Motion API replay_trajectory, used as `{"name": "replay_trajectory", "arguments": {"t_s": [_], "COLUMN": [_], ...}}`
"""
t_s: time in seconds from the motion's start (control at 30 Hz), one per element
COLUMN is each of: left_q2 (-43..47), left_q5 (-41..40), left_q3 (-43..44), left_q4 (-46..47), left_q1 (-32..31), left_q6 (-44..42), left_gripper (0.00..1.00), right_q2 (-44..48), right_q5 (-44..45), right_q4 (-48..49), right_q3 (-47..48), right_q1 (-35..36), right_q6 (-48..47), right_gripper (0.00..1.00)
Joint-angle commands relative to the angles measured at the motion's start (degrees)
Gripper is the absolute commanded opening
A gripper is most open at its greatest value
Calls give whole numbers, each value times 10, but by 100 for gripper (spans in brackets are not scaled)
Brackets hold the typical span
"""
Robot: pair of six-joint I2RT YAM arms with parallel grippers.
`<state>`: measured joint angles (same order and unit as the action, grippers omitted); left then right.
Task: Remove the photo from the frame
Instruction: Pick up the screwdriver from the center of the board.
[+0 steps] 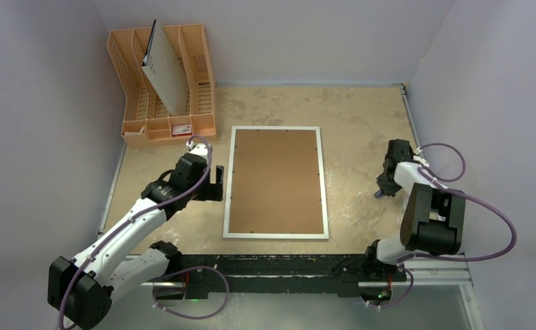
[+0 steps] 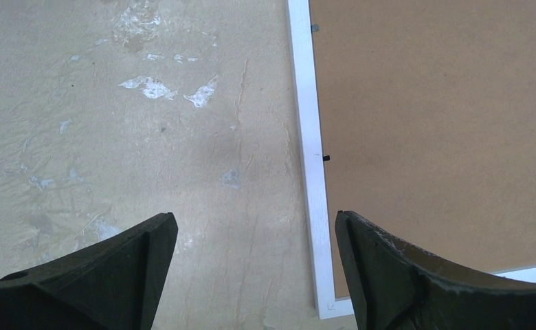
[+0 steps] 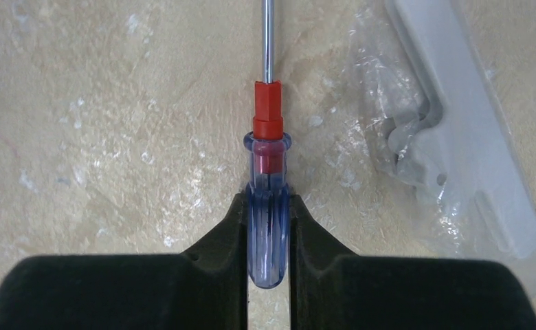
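Observation:
The frame (image 1: 275, 180) lies flat mid-table with its brown fibreboard back up and a narrow white border (image 2: 311, 137) round it. The photo is hidden under that back. My left gripper (image 1: 218, 184) hovers open just off the frame's left edge near the front corner; in the left wrist view the frame's white left border shows between the fingers of the left gripper (image 2: 255, 220), and the right finger overlaps the border. Right of the frame, my right gripper (image 1: 382, 191) (image 3: 269, 201) is low over the table, shut on the blue see-through handle of a screwdriver (image 3: 268, 172) whose shaft points away.
An orange plastic rack (image 1: 162, 82) stands at the back left with a grey-white holed board (image 1: 165, 72) leaning in it. A grey plastic part in a clear bag (image 3: 458, 124) lies just right of the screwdriver. Walls close in on both sides.

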<state>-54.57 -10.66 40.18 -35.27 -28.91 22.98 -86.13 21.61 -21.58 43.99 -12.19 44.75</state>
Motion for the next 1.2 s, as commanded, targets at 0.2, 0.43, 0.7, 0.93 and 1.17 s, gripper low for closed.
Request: {"name": "replay_trajectory", "arguments": {"t_s": [0.2,0.43,0.7,0.93,1.17], "left_q2": [28,30,33,37,73], "left_q5": [18,36,40,49,75], "left_q3": [19,17,17,16,5], "left_q4": [20,26,27,30,47], "left_q1": [3,3,3,3,3], "left_q6": [-7,-10,-11,-13,-23], "left_gripper": [90,90,90,90,89], "right_q2": [47,-38,-91,-71,102], "right_q5": [-165,-89,-24,-38,-159], "right_q4": [15,-36,-73,-56,11], "right_q3": [-43,14,46,35,22], "right_q1": [48,162,223,224,224], "right_q6": [-142,-129,-100,-97,-178], "right_gripper": [0,0,18,3,0]}}
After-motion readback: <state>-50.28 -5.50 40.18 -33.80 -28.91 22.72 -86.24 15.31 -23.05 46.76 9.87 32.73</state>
